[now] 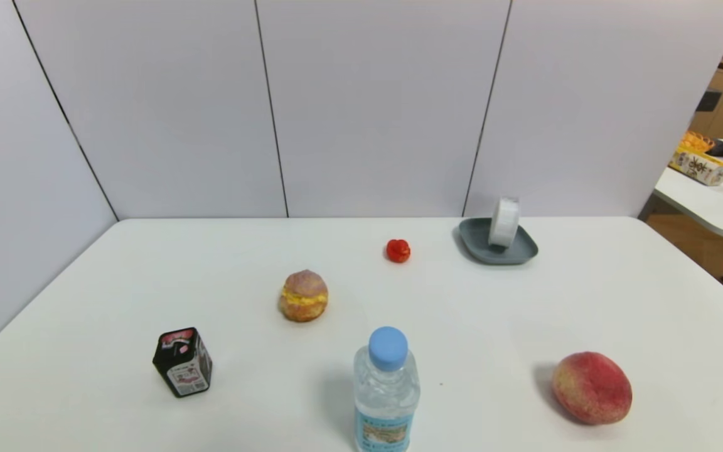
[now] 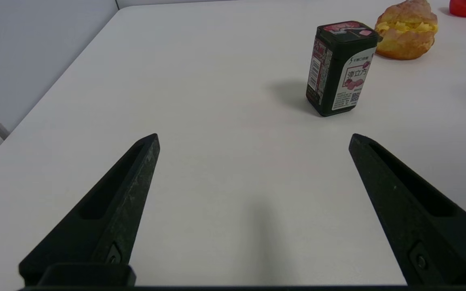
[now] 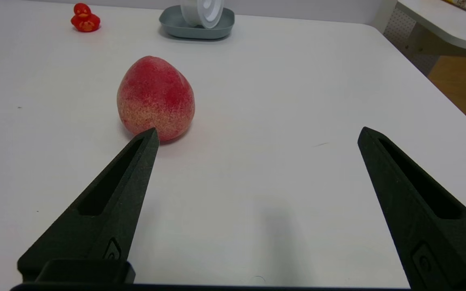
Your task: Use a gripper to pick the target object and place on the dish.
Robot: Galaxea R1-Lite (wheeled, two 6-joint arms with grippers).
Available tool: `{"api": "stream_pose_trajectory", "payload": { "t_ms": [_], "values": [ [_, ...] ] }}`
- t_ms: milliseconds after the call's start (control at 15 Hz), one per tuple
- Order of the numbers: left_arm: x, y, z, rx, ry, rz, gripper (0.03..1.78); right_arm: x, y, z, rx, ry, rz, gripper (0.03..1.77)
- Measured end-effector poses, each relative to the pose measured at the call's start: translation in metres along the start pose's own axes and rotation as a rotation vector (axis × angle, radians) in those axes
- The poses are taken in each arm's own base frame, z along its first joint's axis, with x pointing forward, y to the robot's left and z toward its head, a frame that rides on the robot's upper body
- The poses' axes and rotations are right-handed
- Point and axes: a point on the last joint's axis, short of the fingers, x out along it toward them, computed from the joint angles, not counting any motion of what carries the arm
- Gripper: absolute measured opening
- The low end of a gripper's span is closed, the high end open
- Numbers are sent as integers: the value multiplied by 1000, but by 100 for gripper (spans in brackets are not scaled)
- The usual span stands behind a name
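Translucent white plastic spool (image 1: pixel 504 221) standing on edge on small grey-blue rounded-square dish (image 1: pixel 477 245), near far edge of white desk (image 1: pixel 85 282). Left end effector (image 2: pixel 254 139) and right end effector (image 3: pixel 258 134) both wide open, empty, over near edge.
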Motion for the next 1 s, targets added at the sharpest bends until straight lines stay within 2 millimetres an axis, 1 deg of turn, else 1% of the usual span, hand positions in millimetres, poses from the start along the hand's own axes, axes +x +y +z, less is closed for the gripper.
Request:
{"api": "stream_pose_trajectory", "payload": {
  "t_ms": [1000],
  "values": [
    [0,0,0,0,0,0,169,0,0,0,0,1,0,171]
  ]
}}
